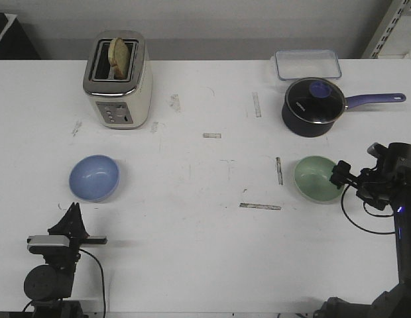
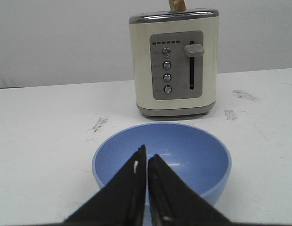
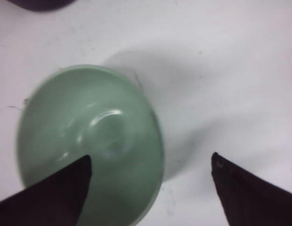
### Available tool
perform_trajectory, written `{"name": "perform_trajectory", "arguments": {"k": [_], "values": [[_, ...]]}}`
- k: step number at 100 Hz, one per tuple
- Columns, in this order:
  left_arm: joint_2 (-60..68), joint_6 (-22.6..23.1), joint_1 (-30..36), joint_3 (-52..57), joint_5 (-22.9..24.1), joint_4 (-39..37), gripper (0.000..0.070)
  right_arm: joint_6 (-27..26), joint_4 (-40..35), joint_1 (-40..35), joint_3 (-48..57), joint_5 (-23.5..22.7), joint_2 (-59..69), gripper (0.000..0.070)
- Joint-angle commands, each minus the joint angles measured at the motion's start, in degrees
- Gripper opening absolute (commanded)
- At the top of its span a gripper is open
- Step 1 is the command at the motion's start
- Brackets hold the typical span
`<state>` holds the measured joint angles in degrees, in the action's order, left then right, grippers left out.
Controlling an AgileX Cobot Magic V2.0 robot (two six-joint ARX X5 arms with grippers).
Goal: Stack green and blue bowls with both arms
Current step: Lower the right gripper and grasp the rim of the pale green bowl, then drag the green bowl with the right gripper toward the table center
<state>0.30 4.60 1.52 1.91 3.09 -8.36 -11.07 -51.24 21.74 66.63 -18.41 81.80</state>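
Observation:
The blue bowl (image 1: 94, 177) sits upright on the white table at the left; in the left wrist view it (image 2: 183, 155) lies just past my fingertips. My left gripper (image 1: 73, 213) is shut and empty, just short of the bowl's near rim (image 2: 146, 157). The green bowl (image 1: 317, 178) sits upright at the right and takes up the left half of the right wrist view (image 3: 89, 141). My right gripper (image 1: 341, 173) is open at the bowl's right rim (image 3: 150, 162), one finger (image 3: 66, 188) over the bowl's inside and the other (image 3: 240, 183) over the table outside it.
A cream toaster (image 1: 118, 81) with a slice of bread stands at the back left, behind the blue bowl. A dark blue saucepan (image 1: 314, 106) with a glass lid and a clear lidded container (image 1: 307, 65) stand at the back right. Tape marks (image 1: 260, 206) lie between the bowls.

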Motion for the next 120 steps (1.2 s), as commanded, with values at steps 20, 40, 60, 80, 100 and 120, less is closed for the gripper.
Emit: {"name": "perform_trajectory", "arguments": {"k": [20, 40, 60, 80, 100, 120], "values": [[-0.1, 0.3, 0.0, -1.1, 0.1, -0.7, 0.0002, 1.5, 3.5, -0.9, 1.0, -0.2, 8.0, 0.0477], [-0.1, 0.3, 0.0, -1.1, 0.1, -0.7, 0.0002, 1.5, 6.0, -1.2, 1.0, 0.6, 10.4, 0.0081], [-0.1, 0.3, 0.0, -1.1, 0.1, -0.7, 0.0002, 1.4, 6.3, -1.6, 1.4, 0.8, 9.0, 0.0], [-0.1, 0.3, 0.0, -1.1, 0.1, -0.7, 0.0002, -0.3, 6.3, -7.8, 3.0, 0.9, 6.3, 0.0], [-0.1, 0.3, 0.0, -1.1, 0.1, -0.7, 0.0002, -4.5, 7.9, -20.9, 3.5, 1.0, 6.0, 0.0], [-0.1, 0.3, 0.0, -1.1, 0.1, -0.7, 0.0002, -11.7, 14.4, -34.9, 3.5, 4.9, 6.9, 0.0]]}}
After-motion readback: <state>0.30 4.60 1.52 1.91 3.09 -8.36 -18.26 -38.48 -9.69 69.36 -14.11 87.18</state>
